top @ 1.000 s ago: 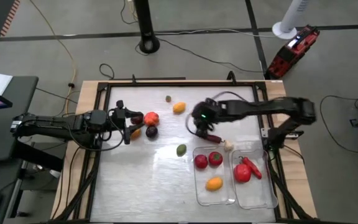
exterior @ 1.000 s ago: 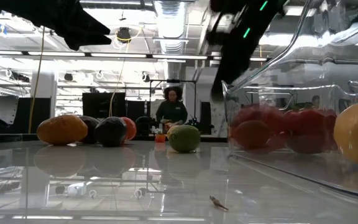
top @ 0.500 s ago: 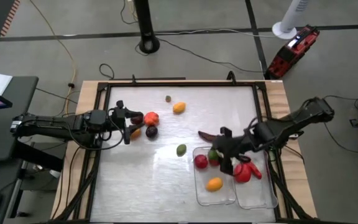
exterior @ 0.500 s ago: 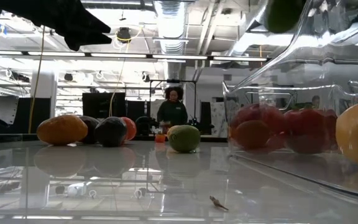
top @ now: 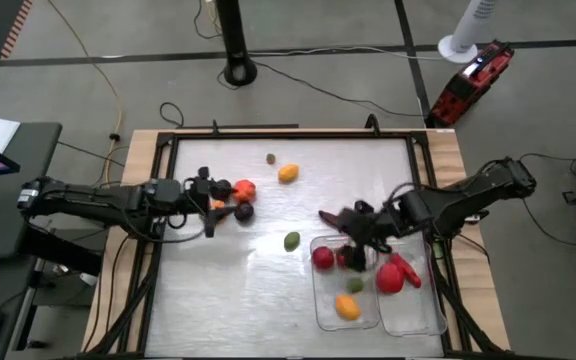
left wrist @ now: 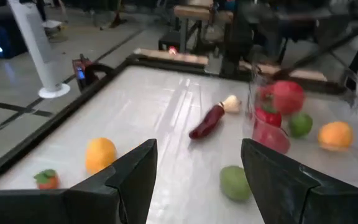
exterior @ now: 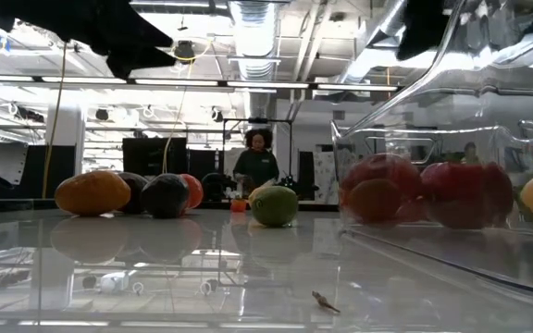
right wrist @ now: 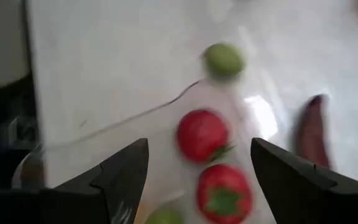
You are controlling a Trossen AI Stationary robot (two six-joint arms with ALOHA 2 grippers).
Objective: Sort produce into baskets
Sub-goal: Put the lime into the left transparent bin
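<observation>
grey floor, perhaps concrete

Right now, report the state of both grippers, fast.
Left gripper: open, holding nothing, over the table near the loose produce.
Right gripper: open, holding nothing, above the left basket.

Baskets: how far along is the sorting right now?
Done: the left basket holds two red pieces, a green one and an orange one; the right basket holds red pieces. In hand: nothing; the right gripper hangs open over the left basket, and the left gripper is open by the dark purple fruit. Left: about nine pieces on the table.
</observation>
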